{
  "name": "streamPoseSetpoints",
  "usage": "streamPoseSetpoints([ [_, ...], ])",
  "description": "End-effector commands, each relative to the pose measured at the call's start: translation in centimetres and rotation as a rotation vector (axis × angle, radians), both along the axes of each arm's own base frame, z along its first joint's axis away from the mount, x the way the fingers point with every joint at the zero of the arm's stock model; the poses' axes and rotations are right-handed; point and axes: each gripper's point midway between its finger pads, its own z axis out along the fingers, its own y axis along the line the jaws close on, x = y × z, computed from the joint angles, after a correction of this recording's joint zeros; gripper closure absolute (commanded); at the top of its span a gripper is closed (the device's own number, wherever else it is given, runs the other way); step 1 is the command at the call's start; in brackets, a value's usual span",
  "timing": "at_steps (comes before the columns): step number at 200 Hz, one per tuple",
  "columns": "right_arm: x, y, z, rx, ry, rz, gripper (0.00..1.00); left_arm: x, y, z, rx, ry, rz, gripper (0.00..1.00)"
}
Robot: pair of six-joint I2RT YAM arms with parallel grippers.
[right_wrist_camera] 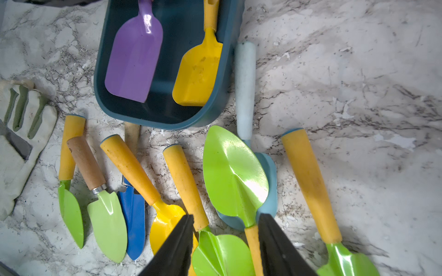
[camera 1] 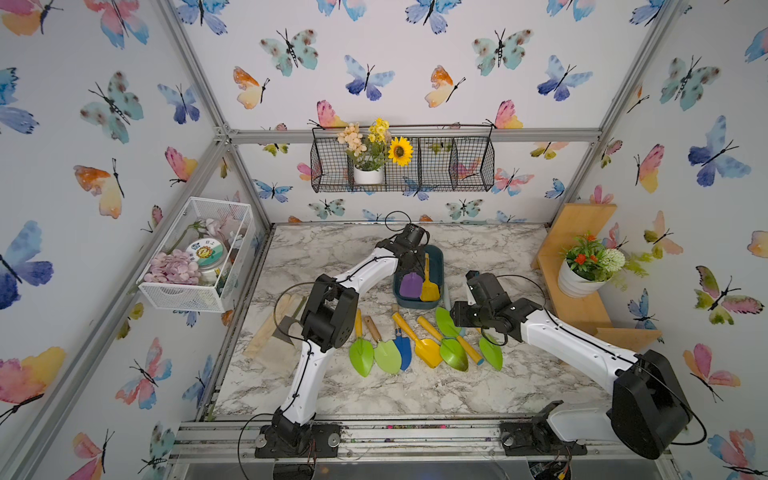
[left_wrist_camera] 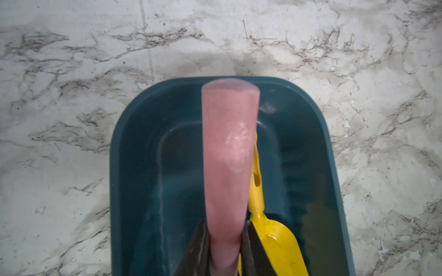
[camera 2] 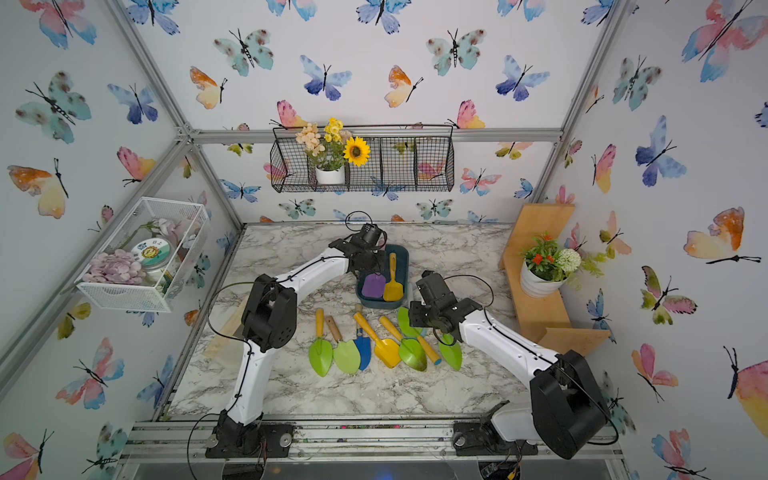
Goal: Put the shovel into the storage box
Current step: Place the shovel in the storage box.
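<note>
Shovel (left_wrist_camera: 229,155) handle clamped in mostly cropped left gripper (left_wrist_camera: 226,224) over storage box (left_wrist_camera: 124,167); right gripper (right_wrist_camera: 226,216) spread, empty.

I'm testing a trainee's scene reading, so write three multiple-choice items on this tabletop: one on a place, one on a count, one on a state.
1. Where is the yellow sunflower?
A. white mesh basket
B. black wire wall rack
C. wooden shelf

2. How many shovel blades are inside the dark teal plastic storage box?
A. one
B. two
C. four

3. The left gripper is:
A. open above bare table
B. shut on a green trowel
C. shut on the purple-bladed shovel by its pink handle

Key:
1. B, the flower sits in the rack on the back wall.
2. B, only the purple blade and a yellow shovel are within the walls.
3. C, both fingers press the handle above the box.
</note>
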Motion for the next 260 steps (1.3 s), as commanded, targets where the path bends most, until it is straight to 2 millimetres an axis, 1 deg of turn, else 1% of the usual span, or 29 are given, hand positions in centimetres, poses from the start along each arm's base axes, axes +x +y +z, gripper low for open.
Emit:
streamPoseSetpoints([
  [1, -0.4, -0.5, -0.2, -0.017, 0.005, -0.017, 0.51, 0.8, 0.9, -1.1, 0.057, -0.026, 0.023, 0.99],
  [45, -0.5, -0.3, -0.5, -0.008, 0.014, -0.013, 0.51, 0.6, 2.6, -3.2, 0.108, 0.008, 0.052, 0.98],
  [62, -0.5, -0.2, -0.6, -0.006, 0.016, -0.012, 0.51, 0.6, 2.9, -3.6, 0.115, 0.018, 0.055, 0.96],
  [75, -0.4, -0.1, -0.6, -0.005, 0.018, -0.012, 0.51, 0.6, 2.8, -3.5, 0.111, 0.015, 0.054, 0.95],
  [86, -0.4, -0.1, -0.6, -0.004, 0.018, -0.011, 0.51, 0.7, 2.7, -3.5, 0.106, 0.016, 0.054, 0.92],
  [105, -0.3, 0.0, -0.6, -0.004, 0.019, -0.012, 0.51, 0.7, 2.9, -3.5, 0.11, 0.016, 0.065, 0.9],
  [116, -0.2, 0.0, -0.6, -0.003, 0.018, -0.011, 0.51, 0.7, 3.0, -3.5, 0.114, 0.018, 0.072, 0.81],
  [153, 0.0, 0.2, -0.5, -0.002, 0.016, -0.01, 0.51, 0.5, 3.5, -3.4, 0.131, 0.02, 0.084, 0.75],
  [170, 0.1, 0.3, -0.3, 0.0, 0.014, -0.008, 0.51, 0.4, 3.6, -3.0, 0.128, 0.015, 0.083, 0.67],
  [187, 0.2, 0.4, -0.2, 0.0, 0.011, -0.008, 0.51, 0.3, 3.6, -2.5, 0.122, 0.011, 0.085, 0.66],
  [200, 0.3, 0.4, -0.2, -0.001, 0.012, -0.006, 0.51, 0.2, 3.6, -1.9, 0.113, 0.006, 0.085, 0.62],
  [230, 0.5, 0.5, 0.1, -0.003, 0.007, -0.005, 0.51, -0.1, 3.3, -0.2, 0.083, -0.01, 0.081, 0.62],
  [260, 0.8, 0.6, 0.3, -0.009, -0.002, -0.002, 0.51, -0.9, 3.0, 2.4, 0.041, -0.032, 0.062, 0.62],
])
